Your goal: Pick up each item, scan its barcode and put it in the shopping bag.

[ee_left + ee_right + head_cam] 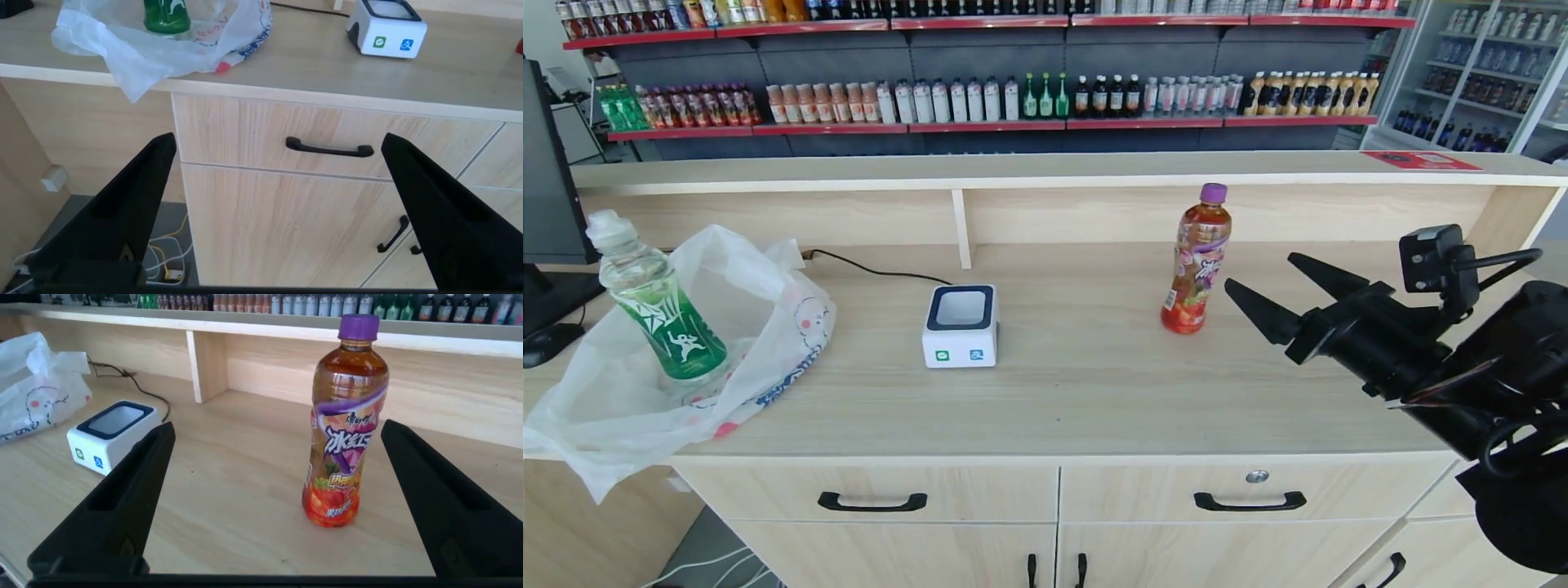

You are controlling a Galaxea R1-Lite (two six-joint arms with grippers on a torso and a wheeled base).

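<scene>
Just right of the purple-capped drink bottle on the checkout counter, my right gripper sits spread open, totally empty.

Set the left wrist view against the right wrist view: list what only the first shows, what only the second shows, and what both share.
Only the left wrist view: the lower part of the green bottle standing in the shopping bag, and the drawer handle below the counter. Only the right wrist view: the purple-capped bottle upright on the counter, and the drinks shelf behind it. Both: the shopping bag, the white scanner and the counter top.
</scene>
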